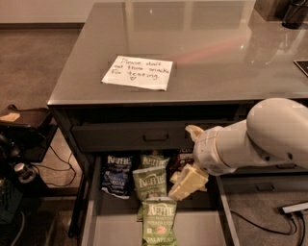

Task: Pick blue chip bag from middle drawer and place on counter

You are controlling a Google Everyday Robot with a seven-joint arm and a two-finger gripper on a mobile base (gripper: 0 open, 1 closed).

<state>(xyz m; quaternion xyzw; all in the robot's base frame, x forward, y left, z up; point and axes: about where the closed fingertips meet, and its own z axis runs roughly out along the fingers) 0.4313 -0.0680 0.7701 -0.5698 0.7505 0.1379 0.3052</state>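
Observation:
The blue chip bag (116, 175) lies at the back left of the open middle drawer (90, 211), navy with white "Kettle" lettering. My gripper (188, 183) hangs over the drawer's back right, above a brown bag (183, 158) that it partly hides. It is to the right of the blue bag and apart from it. Three green Kettle bags (150, 182) lie between them, down the drawer's middle. The counter (202, 53) spreads above, glossy grey, with a white handwritten note (138, 72) near its front left.
A closed drawer front with a slim handle (156, 137) sits just under the counter edge. A dark cart with cables (21, 144) stands on the floor to the left. A dark object (294, 13) stands on the counter's far right corner.

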